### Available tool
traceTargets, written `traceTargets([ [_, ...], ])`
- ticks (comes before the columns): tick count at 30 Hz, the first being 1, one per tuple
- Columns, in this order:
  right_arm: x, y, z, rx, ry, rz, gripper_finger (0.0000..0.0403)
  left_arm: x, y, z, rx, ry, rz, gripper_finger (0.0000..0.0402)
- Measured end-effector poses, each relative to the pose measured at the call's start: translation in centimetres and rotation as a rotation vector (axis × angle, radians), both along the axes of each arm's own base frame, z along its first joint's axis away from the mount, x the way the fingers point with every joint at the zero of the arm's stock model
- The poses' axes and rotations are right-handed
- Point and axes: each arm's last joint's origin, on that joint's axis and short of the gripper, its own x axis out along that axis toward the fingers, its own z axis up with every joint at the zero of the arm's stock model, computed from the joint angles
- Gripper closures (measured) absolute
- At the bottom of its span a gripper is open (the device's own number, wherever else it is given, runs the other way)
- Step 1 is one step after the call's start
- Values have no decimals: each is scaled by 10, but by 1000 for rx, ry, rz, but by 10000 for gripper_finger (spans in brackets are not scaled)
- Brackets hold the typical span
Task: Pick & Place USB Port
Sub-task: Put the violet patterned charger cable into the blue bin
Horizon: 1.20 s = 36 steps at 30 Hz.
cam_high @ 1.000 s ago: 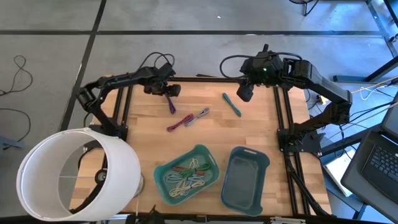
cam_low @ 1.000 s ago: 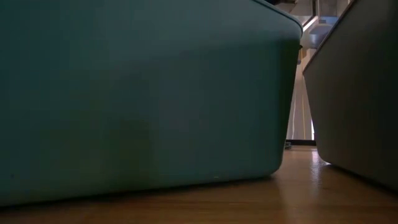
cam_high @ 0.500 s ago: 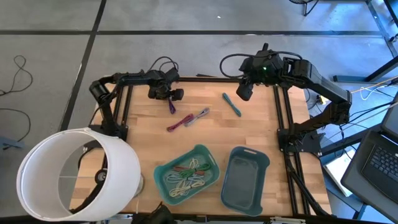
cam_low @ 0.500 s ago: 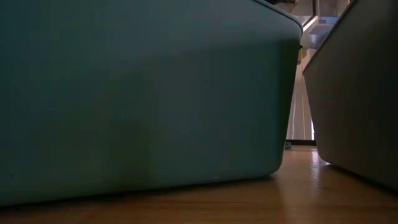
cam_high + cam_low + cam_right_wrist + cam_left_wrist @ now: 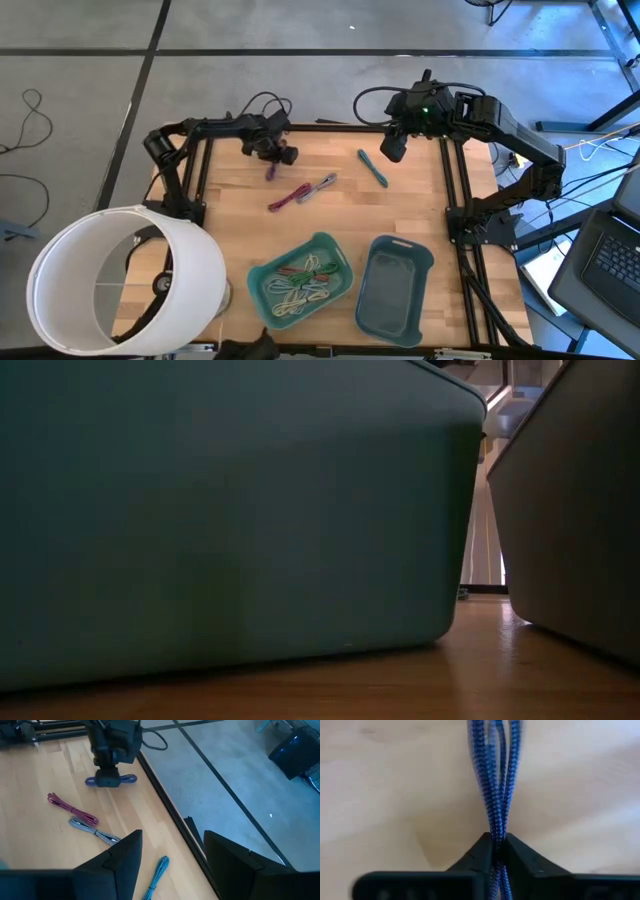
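Note:
A blue braided USB cable, folded into a bundle, lies on the wooden table at the far left. My left gripper stands over it and is shut on it. In the right wrist view the cable's loops show on both sides of that gripper. My right gripper hovers open at the far right, close to a teal cable that lies flat on the table. Its own view shows its fingers wide apart. My left gripper pinches several strands of the blue cable bundle between its two fingertips. The fingers come from above, pointing down, and lie across the cable. The cable lies on the table, stretching past the fingers on both sides.
A red cable and a grey cable lie mid-table. Near the front stand a teal bin holding several cables and a blue-grey bin; their walls fill the low view. A white cylinder stands at the front left.
My left gripper has shifted a little toward the table's right edge and come over the blue cable, covering its far part. The arm's elbow has swung inward to the right. My right arm has kept still.

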Motion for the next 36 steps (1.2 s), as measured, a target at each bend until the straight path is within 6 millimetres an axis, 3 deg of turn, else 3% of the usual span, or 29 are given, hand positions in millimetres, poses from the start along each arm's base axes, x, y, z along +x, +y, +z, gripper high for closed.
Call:
traceTargets([
  [5, 0, 0, 0, 1, 3, 0, 187, 5, -11, 32, 48, -136, -49, 385],
  [13, 0, 0, 0, -5, 8, 6, 187, 13, -39, 122, 330, -562, -175, 385],
  [17, 1, -3, 2, -22, -16, 5, 187, 17, -51, 164, 479, -839, -303, 385],
  [21, 4, -6, 6, -32, -74, 5, 187, 22, -63, 197, 653, -1089, -545, 385],
  [26, 9, -5, 13, -27, -154, 82, 187, 32, -79, 214, 839, -1259, -823, 385],
  [36, 24, -2, 30, 16, -400, 291, 187, 33, -81, 219, 888, -1321, -859, 385],
])
